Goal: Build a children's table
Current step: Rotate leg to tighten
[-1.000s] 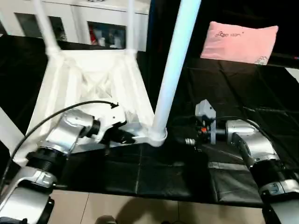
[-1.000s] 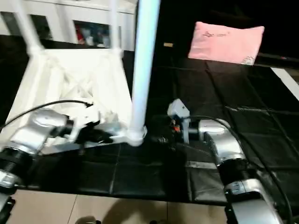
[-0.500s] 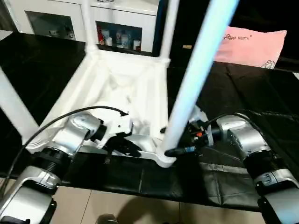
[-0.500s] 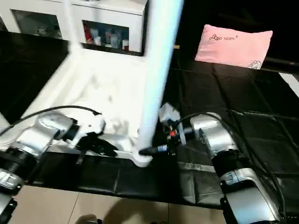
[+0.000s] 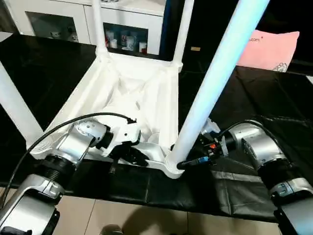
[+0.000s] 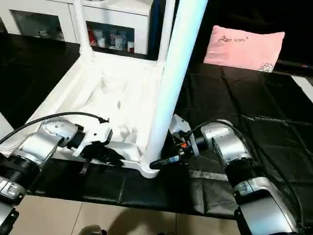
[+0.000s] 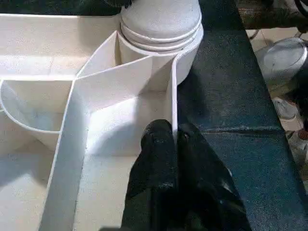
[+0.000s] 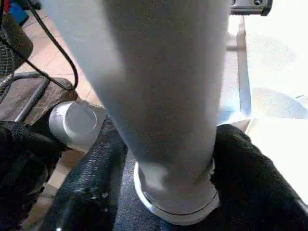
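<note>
The children's table's white tabletop (image 5: pixel 132 103) lies upside down on a black sheet (image 5: pixel 254 112), ribbed underside up. Four white legs rise from its corner sockets: the near-right leg (image 5: pixel 215 78) stands between the two grippers, the near-left leg (image 5: pixel 14 110) rises off to the left of the left gripper, and two far legs (image 5: pixel 98 27) stand at the corners beyond both.

The left gripper (image 7: pixel 172 139) has its two black fingers pinched tight on the thin wall of the tabletop's near edge, just beside the socket (image 7: pixel 161 24) that holds the near-right leg. The right gripper (image 8: pixel 168 159) straddles the foot of that same leg, a black finger (image 8: pixel 250 178) on each side, pressed against it or very nearly; whether it truly clamps I cannot tell.

Nearer the robot than both grippers, the sheet ends at a pale tiled floor (image 5: pixel 146 218). Beyond the right gripper, at the sheet's far edge, lies a pink pillow (image 6: pixel 242 46). Behind the tabletop, past the left gripper, stands a white glass-door cabinet (image 5: pixel 73 24).
</note>
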You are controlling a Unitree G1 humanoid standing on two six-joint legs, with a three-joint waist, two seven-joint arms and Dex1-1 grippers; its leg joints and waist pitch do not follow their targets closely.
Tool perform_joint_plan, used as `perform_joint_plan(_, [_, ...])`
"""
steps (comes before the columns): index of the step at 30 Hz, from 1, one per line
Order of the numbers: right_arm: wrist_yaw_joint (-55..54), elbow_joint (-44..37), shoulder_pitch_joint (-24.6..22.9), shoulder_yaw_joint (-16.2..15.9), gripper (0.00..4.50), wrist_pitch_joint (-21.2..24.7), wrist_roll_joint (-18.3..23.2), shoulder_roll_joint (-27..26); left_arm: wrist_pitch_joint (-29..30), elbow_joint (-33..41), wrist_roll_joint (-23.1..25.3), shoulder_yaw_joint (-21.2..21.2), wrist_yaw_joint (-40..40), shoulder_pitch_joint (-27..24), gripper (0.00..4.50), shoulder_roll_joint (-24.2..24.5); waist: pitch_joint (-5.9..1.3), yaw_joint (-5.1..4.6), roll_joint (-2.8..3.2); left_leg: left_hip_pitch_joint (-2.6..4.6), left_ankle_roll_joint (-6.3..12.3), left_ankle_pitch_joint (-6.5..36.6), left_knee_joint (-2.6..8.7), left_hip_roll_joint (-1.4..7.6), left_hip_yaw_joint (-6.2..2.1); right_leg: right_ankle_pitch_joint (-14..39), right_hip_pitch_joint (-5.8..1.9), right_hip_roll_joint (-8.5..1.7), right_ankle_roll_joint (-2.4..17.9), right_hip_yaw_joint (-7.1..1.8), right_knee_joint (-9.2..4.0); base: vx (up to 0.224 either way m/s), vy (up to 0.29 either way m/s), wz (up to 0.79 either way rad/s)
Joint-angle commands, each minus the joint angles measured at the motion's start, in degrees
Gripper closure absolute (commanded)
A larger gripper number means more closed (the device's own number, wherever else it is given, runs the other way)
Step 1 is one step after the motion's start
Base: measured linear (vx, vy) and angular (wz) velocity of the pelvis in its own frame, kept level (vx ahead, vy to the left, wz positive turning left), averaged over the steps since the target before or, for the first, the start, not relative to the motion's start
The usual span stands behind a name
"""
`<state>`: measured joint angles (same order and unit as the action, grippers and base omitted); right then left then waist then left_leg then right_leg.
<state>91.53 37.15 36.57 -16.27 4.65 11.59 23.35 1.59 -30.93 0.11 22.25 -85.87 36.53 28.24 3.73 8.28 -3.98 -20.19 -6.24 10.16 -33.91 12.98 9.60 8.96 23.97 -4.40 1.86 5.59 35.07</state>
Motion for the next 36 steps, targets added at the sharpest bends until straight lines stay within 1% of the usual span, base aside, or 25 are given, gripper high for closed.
perform_joint_plan(1, [0.97,-0.92,-0.75,-0.81,2.06,-0.28,0.78,0.62,-1.45,0.21,0.53,-0.11,0.85,1.41,4.5,-0.35,-4.44,-0.52,0.48,0.16,1.52,11.25,3.74,0.6,0.58,16.91,-3.6,-3.52,9.63,-2.91,-3.91,0.0,0.0,0.0])
perform_joint_plan(2, [0.97,-0.92,-0.8,-0.78,2.24,-0.28,0.76,0.57,-1.5,0.13,0.61,-0.14,0.99,1.41,4.5,-0.32,-4.4,-0.54,0.46,0.16,1.44,11.47,3.76,0.61,0.56,17.32,-3.6,-3.53,9.47,-2.9,-3.96,0.0,0.0,0.0])
perform_joint_plan(6, [0.74,-1.93,-1.79,0.48,2.36,1.17,1.08,-0.49,-0.18,-0.05,0.62,-1.13,2.84,1.13,4.5,-0.23,-4.41,-0.54,0.6,0.25,1.25,11.54,3.78,0.63,0.51,17.71,-3.57,-3.51,9.16,-2.93,-4.0,0.0,0.0,0.0])
perform_joint_plan(7, [0.39,-2.48,-2.11,0.9,2.42,1.95,1.51,-0.81,0.81,0.02,0.44,-1.58,3.53,1.07,4.5,-0.33,-4.43,-0.55,0.54,0.22,1.27,11.56,3.75,0.61,0.54,17.4,-3.59,-3.51,9.38,-2.95,-3.96,0.0,0.0,0.0])
perform_joint_plan(9, [-2.96,-4.29,-3.0,2.45,2.43,5.81,3.16,-2.1,3.57,0.03,-0.35,-3.4,6.71,1.19,4.5,-1.25,-4.37,-0.52,0.59,0.22,1.08,11.14,3.86,0.63,0.49,16.42,-3.66,-3.37,9.61,-2.98,-3.79,0.0,0.0,0.0])
perform_joint_plan(10, [-5.15,-5.74,-3.91,2.85,2.45,6.99,3.59,-2.82,5.1,0.38,-0.59,-4.2,8.59,1.26,4.5,-1.66,-4.38,-0.45,0.81,0.34,0.97,11.46,3.85,0.63,0.47,16.71,-3.6,-3.45,9.64,-2.94,-3.85,0.0,0.0,0.0])
perform_joint_plan(12, [-9.46,-7.46,-5.33,3.25,2.45,8.13,3.29,-4.11,7.0,0.85,-0.51,-5.23,11.87,1.36,4.5,-2.4,-4.32,-0.54,0.65,0.3,0.49,11.88,3.91,0.55,0.41,17.62,-3.61,-3.49,9.26,-2.91,-3.99,0.0,0.0,0.0])
perform_joint_plan(13, [-12.94,-8.01,-6.03,3.61,2.45,8.4,2.72,-5.26,8.41,1.28,-0.4,-5.77,13.81,1.38,4.5,-2.91,-4.32,-0.74,0.47,0.25,0.16,12.44,3.91,0.4,0.34,20.14,-3.6,-3.62,8.25,-2.85,-4.22,0.0,0.0,0.0])
perform_joint_plan(15, [-20.3,-8.17,-6.76,4.6,2.46,9.26,1.32,-8.06,11.67,2.68,-0.37,-6.84,17.48,1.13,4.5,-4.25,-4.29,-1.05,0.4,0.07,-0.3,12.05,3.99,0.34,0.24,20.72,-3.71,-3.69,7.77,-2.85,-4.19,0.0,0.0,0.0])
perform_joint_plan(16, [-24.78,-7.91,-7.02,5.11,2.46,9.51,0.28,-9.85,13.73,3.77,-0.28,-7.35,19.58,0.91,4.5,-5.19,-4.2,-1.6,0.29,-0.17,-0.8,12.21,4.11,0.27,0.14,22.1,-3.76,-3.64,6.94,-2.72,-4.34,0.0,0.0,0.0])
perform_joint_plan(17, [-26.78,-7.93,-7.18,5.44,2.46,9.71,-0.37,-10.72,14.74,4.34,-0.22,-7.54,20.52,0.82,4.5,-5.63,-4.21,-2.25,0.26,-0.18,-1.25,12.4,4.07,0.16,0.06,23.72,-3.7,-3.74,6.33,-2.64,-4.52,0.0,0.0,0.0])
perform_joint_plan(18, [-31.91,-6.66,-6.79,6.27,2.46,10.78,-1.45,-12.77,16.54,5.54,0.03,-7.77,22.44,0.56,4.5,-6.79,-4.26,-2.54,0.24,-0.21,-1.23,12.31,4.05,0.09,0.01,24.34,-3.77,-3.78,6.02,-2.59,-4.63,0.0,0.0,0.0])
perform_joint_plan(19, [-31.91,-6.66,-6.79,6.27,2.48,10.78,-1.45,-12.77,16.54,5.54,0.03,-7.77,22.44,0.56,4.5,-6.79,-4.23,-3.2,0.21,-0.42,-1.12,11.7,4.03,0.02,0.01,24.28,-3.8,-3.75,5.89,-2.66,-4.66,0.0,0.0,0.0])
perform_joint_plan(20, [-35.61,-6.18,-6.63,6.86,2.5,11.91,-2.15,-14.17,17.93,6.47,0.25,-7.95,23.77,0.36,4.5,-7.61,-4.35,-3.33,0.29,-0.2,-0.48,11.56,3.86,-0.05,0.09,24.25,-3.73,-3.75,5.77,-2.66,-4.92,0.0,0.0,0.0])
perform_joint_plan(21, [-42.9,-4.02,-5.81,7.92,2.5,12.85,-3.23,-17.2,20.43,7.5,0.86,-8.12,26.97,0.47,4.5,-9.84,-4.13,-3.75,0.36,-0.25,-0.49,11.16,3.99,0.13,0.16,23.1,-3.46,-3.66,6.48,-2.82,-4.68,0.0,0.0,0.0])
perform_joint_plan(22, [-48.72,-2.3,-5.13,8.79,2.51,13.19,-3.88,-19.69,22.47,7.94,1.35,-8.23,29.84,0.78,4.5,-11.82,-4.14,-4.1,0.46,-0.03,-0.9,11.91,4.0,0.1,0.06,24.11,-3.32,-3.68,6.57,-2.68,-4.81,0.0,0.0,0.0])
perform_joint_plan(24, [-54.75,-0.33,-4.24,9.78,2.52,13.0,-4.33,-22.49,24.4,7.97,2.0,-8.45,33.74,1.45,4.5,-14.21,-4.18,-4.53,0.49,0.0,-1.15,12.13,3.92,-0.01,0.09,24.83,-3.33,-3.65,6.34,-2.66,-4.94,0.0,0.0,0.0])
perform_joint_plan(26, [-60.75,2.23,-2.81,10.37,2.52,11.47,-5.63,-24.97,25.55,7.11,2.32,-9.53,38.96,2.61,4.5,-17.22,-4.17,-4.65,0.78,0.16,-0.61,12.94,3.93,-0.02,0.09,25.05,-3.19,-3.6,6.16,-2.68,-5.21,0.0,0.0,0.0])
perform_joint_plan(27, [-62.85,3.44,-2.05,11.15,2.52,11.25,-5.59,-25.99,25.88,6.87,2.52,-9.63,40.31,2.97,4.5,-18.24,-4.11,-4.82,0.74,0.2,-0.62,13.27,3.95,0.02,0.13,24.68,-3.04,-3.47,6.33,-2.7,-5.2,0.0,0.0,0.0])
perform_joint_plan(28, [-66.9,5.75,-0.31,13.45,2.52,11.6,-4.89,-27.76,25.97,6.58,3.18,-9.51,42.2,3.39,4.5,-19.54,-4.15,-4.75,0.7,0.32,-0.58,13.76,3.93,-0.09,0.1,24.72,-3.05,-3.44,6.27,-2.6,-5.22,0.0,0.0,0.0])
perform_joint_plan(30, [-67.96,6.47,0.35,14.23,2.52,11.69,-4.5,-28.23,25.88,6.55,3.39,-9.32,42.54,3.49,4.5,-19.82,-4.22,-4.77,0.9,0.29,-0.28,14.15,3.96,-0.14,0.07,23.9,-3.11,-3.39,5.85,-2.64,-5.25,0.0,0.0,0.0])
perform_joint_plan(31, [-68.09,6.56,0.57,14.45,2.52,11.66,-4.52,-28.38,26.13,6.85,3.45,-9.19,42.5,3.41,4.5,-19.86,-4.36,-4.69,0.92,0.17,-0.02,13.49,3.99,-0.14,0.1,21.95,-3.29,-3.33,5.98,-2.72,-5.06,0.0,0.0,0.0])
perform_joint_plan(32, [-68.17,6.56,0.65,14.56,2.52,11.64,-4.59,-28.47,26.32,7.09,3.48,-9.12,42.48,3.33,4.5,-19.86,-4.36,-4.69,0.92,0.17,-0.02,13.49,3.99,-0.14,0.1,21.95,-3.29,-3.33,5.98,-2.72,-5.06,0.0,0.0,0.0])
perform_joint_plan(33, [-68.14,6.5,0.81,14.79,1.97,11.65,-4.67,-28.59,26.47,7.43,3.63,-8.75,42.02,3.22,4.5,-19.65,-4.33,-4.65,0.9,0.03,0.2,12.82,4.05,-0.11,0.13,20.05,-3.38,-3.28,6.37,-2.8,-4.84,0.0,0.0,0.0])
perform_joint_plan(36, [-68.67,6.37,1.11,15.09,1.77,10.69,-4.92,-28.63,26.64,7.78,4.59,-8.01,41.65,2.68,4.5,-18.9,-4.33,-4.73,0.97,0.01,0.39,12.65,4.08,-0.11,0.21,18.51,-3.47,-3.28,7.08,-2.87,-4.73,0.0,0.0,0.0])
